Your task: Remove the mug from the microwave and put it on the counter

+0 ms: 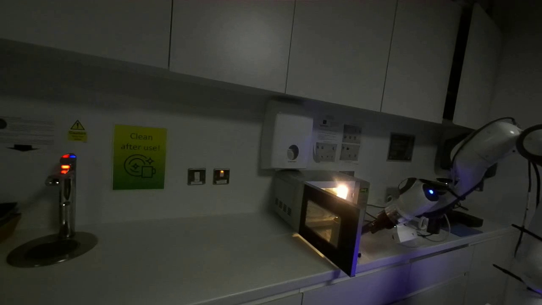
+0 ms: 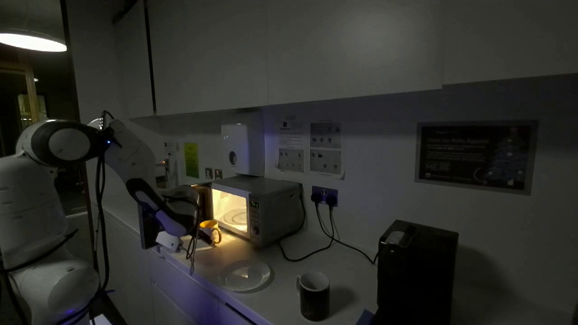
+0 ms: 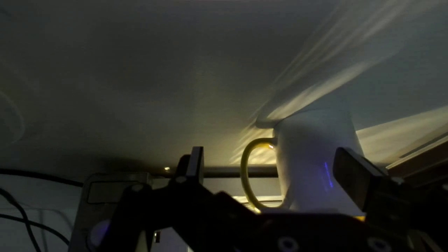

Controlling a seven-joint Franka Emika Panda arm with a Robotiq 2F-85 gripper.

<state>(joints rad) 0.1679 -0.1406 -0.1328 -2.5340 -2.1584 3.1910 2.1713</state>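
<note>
Jaws spread wide, the gripper (image 3: 270, 157) partly hides the mug (image 3: 305, 152) standing on the counter (image 1: 190, 250), contact unclear; in an exterior view the microwave (image 2: 281, 207) sits at the mug's two o'clock, a plate (image 2: 246, 282) at five

The yellow-handled white mug (image 3: 311, 150) stands upright on the counter (image 1: 190, 254) before the open, lit silver-grey microwave (image 2: 271, 210).

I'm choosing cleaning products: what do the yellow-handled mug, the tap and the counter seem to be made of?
Mug: probably glazed ceramic; its smooth pale side carries a sharp bluish glint.
Tap: likely metal with a polished chrome finish, judging by its bright streaks.
Counter: smooth, white, with low sheen; perhaps laminate or composite, but dim light leaves that open.
</note>
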